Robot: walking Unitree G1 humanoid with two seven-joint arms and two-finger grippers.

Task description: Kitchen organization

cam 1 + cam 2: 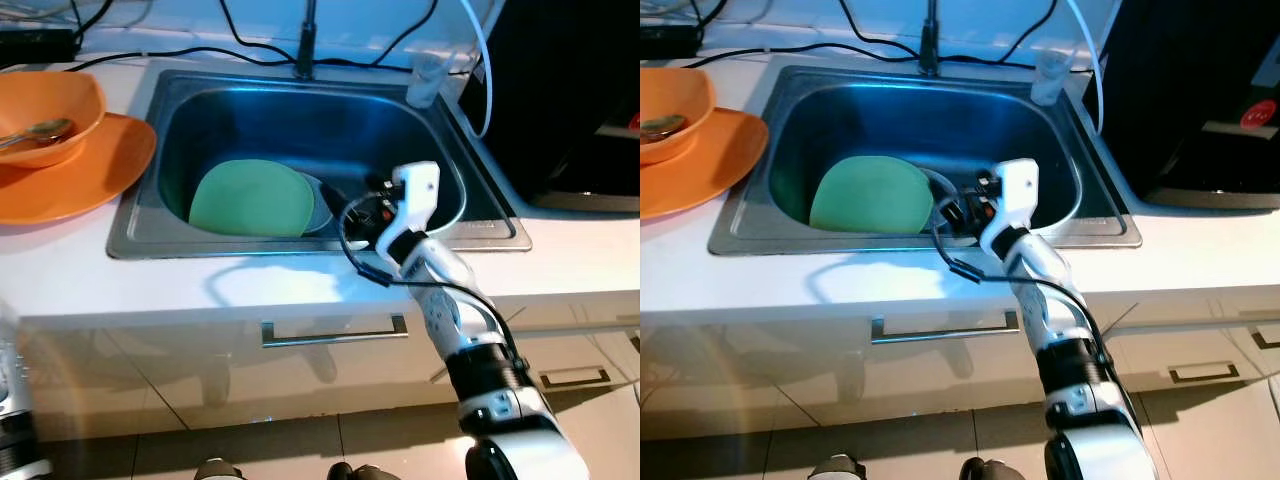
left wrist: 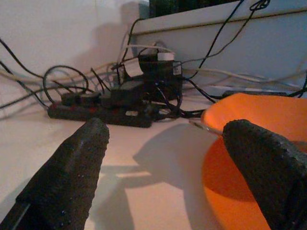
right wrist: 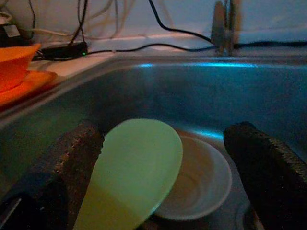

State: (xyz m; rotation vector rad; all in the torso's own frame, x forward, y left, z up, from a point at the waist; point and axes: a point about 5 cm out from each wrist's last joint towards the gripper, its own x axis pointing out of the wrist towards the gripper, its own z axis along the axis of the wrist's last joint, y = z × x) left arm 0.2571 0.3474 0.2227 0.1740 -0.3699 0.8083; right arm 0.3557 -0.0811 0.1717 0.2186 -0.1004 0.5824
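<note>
Right gripper is hovering wide open, holding nothing, beside the sink's green plate; likely rigid, light, slippery, so pinching its raised rim seems best

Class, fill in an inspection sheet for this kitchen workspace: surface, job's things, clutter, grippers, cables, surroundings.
Surface: white countertop around a steel sink.
Job's things: green plate leaning over a white bowl in the sink; orange bowl holding a spoon, on an orange plate.
Clutter: clear cup at the sink's back corner.
Grippers: right gripper open, inside the sink facing the green plate; left gripper open, beside the orange bowl.
Cables: black cables and a power strip behind.
Surroundings: drawer handles below; black appliance to the right.
</note>
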